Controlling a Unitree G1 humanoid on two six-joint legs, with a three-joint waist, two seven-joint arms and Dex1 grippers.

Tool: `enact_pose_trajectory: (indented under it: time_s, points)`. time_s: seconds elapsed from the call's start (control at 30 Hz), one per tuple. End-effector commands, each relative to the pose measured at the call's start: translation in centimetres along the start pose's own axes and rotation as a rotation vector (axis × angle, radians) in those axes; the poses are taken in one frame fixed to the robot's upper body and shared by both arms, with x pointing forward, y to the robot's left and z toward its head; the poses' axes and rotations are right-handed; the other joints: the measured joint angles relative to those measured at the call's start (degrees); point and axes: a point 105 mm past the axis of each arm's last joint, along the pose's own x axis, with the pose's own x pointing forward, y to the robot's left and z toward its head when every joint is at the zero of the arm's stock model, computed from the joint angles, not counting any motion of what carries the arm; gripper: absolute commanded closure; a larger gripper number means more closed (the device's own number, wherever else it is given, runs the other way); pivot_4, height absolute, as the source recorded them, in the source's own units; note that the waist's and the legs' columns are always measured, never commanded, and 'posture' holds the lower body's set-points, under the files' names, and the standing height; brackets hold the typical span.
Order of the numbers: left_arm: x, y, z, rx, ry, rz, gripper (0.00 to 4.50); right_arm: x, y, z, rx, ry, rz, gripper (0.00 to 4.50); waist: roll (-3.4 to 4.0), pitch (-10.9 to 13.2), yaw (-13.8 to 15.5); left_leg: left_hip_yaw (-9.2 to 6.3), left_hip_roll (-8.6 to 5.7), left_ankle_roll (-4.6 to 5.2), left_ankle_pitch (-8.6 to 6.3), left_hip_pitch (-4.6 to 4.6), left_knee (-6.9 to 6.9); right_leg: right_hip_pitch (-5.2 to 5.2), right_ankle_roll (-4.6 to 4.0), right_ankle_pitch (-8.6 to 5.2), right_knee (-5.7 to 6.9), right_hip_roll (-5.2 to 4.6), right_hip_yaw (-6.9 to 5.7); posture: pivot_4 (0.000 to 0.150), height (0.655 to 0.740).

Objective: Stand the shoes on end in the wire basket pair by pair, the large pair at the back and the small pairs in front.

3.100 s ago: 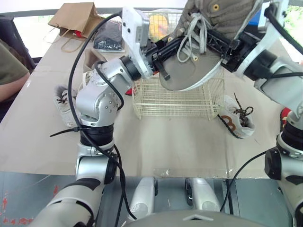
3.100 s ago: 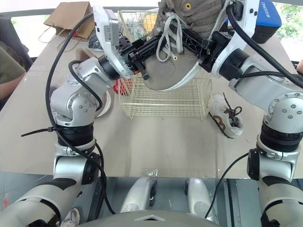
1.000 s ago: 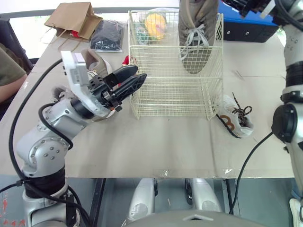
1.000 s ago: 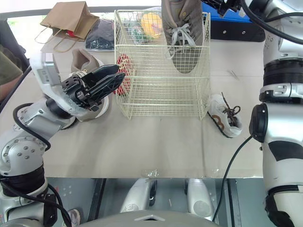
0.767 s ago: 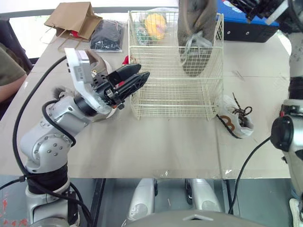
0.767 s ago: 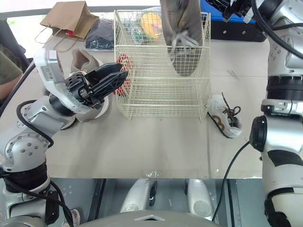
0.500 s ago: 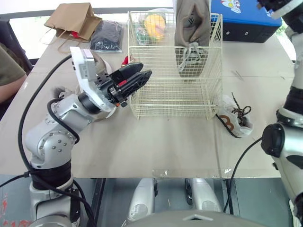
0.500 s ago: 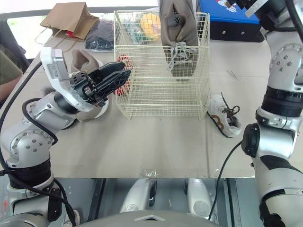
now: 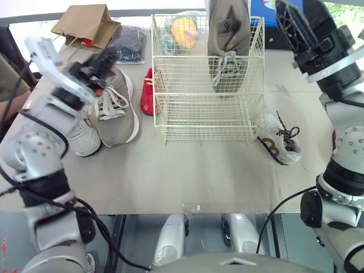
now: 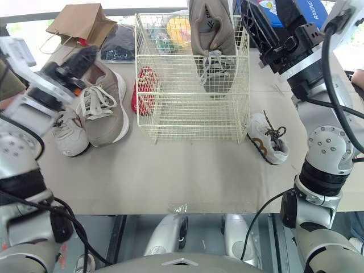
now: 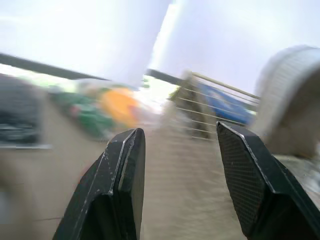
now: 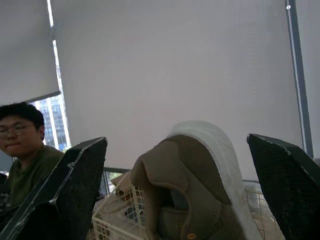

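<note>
The wire basket point(image 9: 210, 116) stands mid-table. One large tan shoe point(image 9: 228, 40) stands on end in its back right corner. Its mate point(image 9: 114, 108) lies flat on the table left of the basket. My left gripper point(image 9: 99, 60) hovers over that shoe's far end, open and holding nothing; the left wrist view shows its fingers point(image 11: 125, 170) apart. A small red shoe point(image 9: 147, 94) lies against the basket's left side. A small white shoe point(image 9: 79, 136) lies at the far left, another point(image 9: 281, 142) right of the basket. My right gripper point(image 9: 301, 25) is raised right of the basket, open and empty.
A brown paper bag point(image 9: 85, 23) and a black bag point(image 9: 126, 42) lie at the back left. A blue box point(image 10: 315, 11) sits at the back right. Yellow and green items point(image 9: 182, 31) show through the basket's back left. A person point(image 12: 25, 145) sits at the table's left.
Both grippers have left the large shoe, which now stands in the basket. My left arm has swung left from the basket to over the lying tan shoe. My right gripper has risen beside the basket.
</note>
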Motion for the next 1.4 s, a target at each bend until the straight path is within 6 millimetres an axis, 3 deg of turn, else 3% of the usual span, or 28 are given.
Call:
enact_pose_trajectory:
  time_s: [0.03, 0.27, 0.43, 0.53, 0.7, 0.97, 1.07, 1.23, 1.4]
  points:
    - [0.0, 2.2, 1.0, -0.009, 0.03, 0.093, 1.99, 1.0, 1.9, 3.3, 0.027, -0.135, 0.051, 0.13, 0.0, 0.0, -0.01, 0.01, -0.01, -0.02, 0.01, -0.01, 0.0, 0.0, 0.0, 0.0, -0.02, -0.01, 0.0, 0.15, 0.74]
    - [-0.3, 3.6, 1.3, -0.022, 0.167, 0.178, 1.99, 3.4, 4.9, 7.7, 0.107, -0.305, 0.145, 0.13, -0.01, 0.0, -0.02, -0.08, 0.0, -0.07, 0.04, -0.07, -0.05, -0.03, 0.0, 0.0, 0.01, -0.01, -0.07, 0.15, 0.74]
    - [-1.5, 6.0, 1.1, 0.011, 0.299, 0.3, 1.99, 4.4, 5.1, 10.8, 0.183, -0.452, 0.163, 0.13, -0.01, 0.0, -0.18, -0.04, 0.0, -0.07, 0.04, -0.04, -0.06, -0.04, 0.0, 0.0, 0.02, -0.01, -0.05, 0.15, 0.74]
    - [-1.4, 6.1, 0.8, 0.021, 0.337, 0.291, 1.99, 5.0, 4.4, 12.7, 0.232, -0.564, 0.14, 0.13, -0.01, 0.0, -0.06, -0.02, 0.0, -0.06, 0.04, -0.02, -0.1, -0.09, 0.0, 0.0, 0.03, -0.01, -0.04, 0.15, 0.74]
    - [-0.7, 5.1, 0.7, -0.007, 0.325, 0.237, 1.99, 6.3, 4.4, 13.5, 0.241, -0.606, 0.139, 0.13, -0.06, -0.03, 0.2, -0.03, -0.01, -0.09, 0.05, -0.09, -0.08, -0.08, 0.0, 0.0, 0.03, -0.04, -0.07, 0.15, 0.74]
    - [-0.9, 4.6, -0.4, -0.036, 0.313, 0.217, 1.99, 6.6, 5.1, 14.4, 0.26, -0.632, 0.184, 0.13, -0.04, -0.02, -0.25, 0.02, 0.01, -0.1, 0.06, -0.1, -0.15, -0.17, 0.0, 0.0, 0.18, -0.04, -0.01, 0.15, 0.74]
    - [-1.1, 4.8, -0.7, -0.026, 0.315, 0.222, 1.99, 5.6, 4.4, 13.5, 0.277, -0.616, 0.181, 0.13, -0.06, -0.03, -0.18, 0.01, 0.03, -0.1, 0.06, -0.08, -0.16, -0.17, 0.0, 0.0, 0.18, -0.03, -0.01, 0.15, 0.74]
    - [-1.5, 5.5, -0.3, -0.019, 0.328, 0.21, 1.99, 4.0, 4.8, 5.8, 0.071, -0.25, 0.186, 0.13, -0.22, -0.13, 0.22, 0.04, -0.01, -0.07, 0.04, -0.1, -0.11, -0.11, 0.0, 0.0, 0.14, -0.06, -0.02, 0.15, 0.74]
    - [-3.9, 4.4, -1.0, -0.051, 0.557, -0.003, 1.99, 0.4, 6.4, 1.0, -0.083, 0.054, 0.336, 0.13, -0.17, -0.1, -0.26, 0.03, 0.0, -0.03, 0.02, -0.12, -0.17, -0.18, -0.01, -0.01, 0.15, 0.0, -0.01, 0.15, 0.74]
